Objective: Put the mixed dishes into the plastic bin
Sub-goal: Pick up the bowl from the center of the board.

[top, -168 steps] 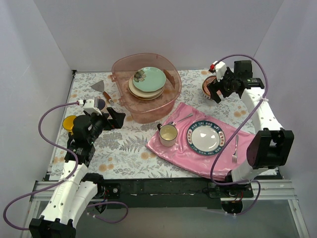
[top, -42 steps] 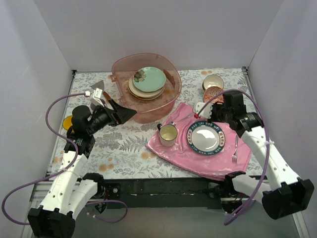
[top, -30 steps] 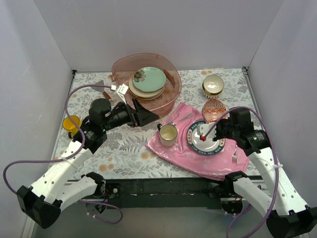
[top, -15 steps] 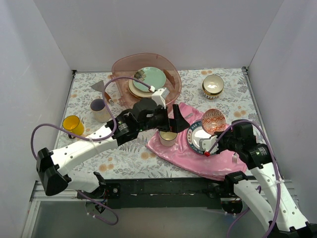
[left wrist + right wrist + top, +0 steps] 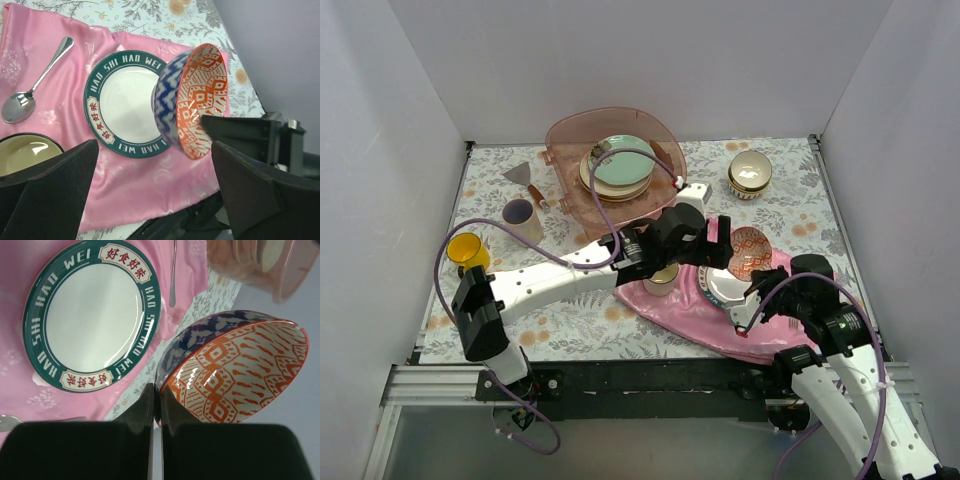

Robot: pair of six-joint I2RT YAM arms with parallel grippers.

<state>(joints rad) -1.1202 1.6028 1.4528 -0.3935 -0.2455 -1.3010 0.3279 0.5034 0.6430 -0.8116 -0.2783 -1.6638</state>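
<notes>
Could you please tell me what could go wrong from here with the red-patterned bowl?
1. The right gripper pinches the red-patterned bowl only at its rim, tilted on edge; it might slip and hit the lettered plate beneath.
2. The open left gripper hovers by the bowl, over the cream cup and spoon; closing in, it might knock them.

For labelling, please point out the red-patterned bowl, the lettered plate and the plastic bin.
red-patterned bowl (image 5: 202, 97), left wrist view, on its orange inside.
lettered plate (image 5: 125, 102), left wrist view, on its white centre.
plastic bin (image 5: 582, 205), top view, on its near wall.
</notes>
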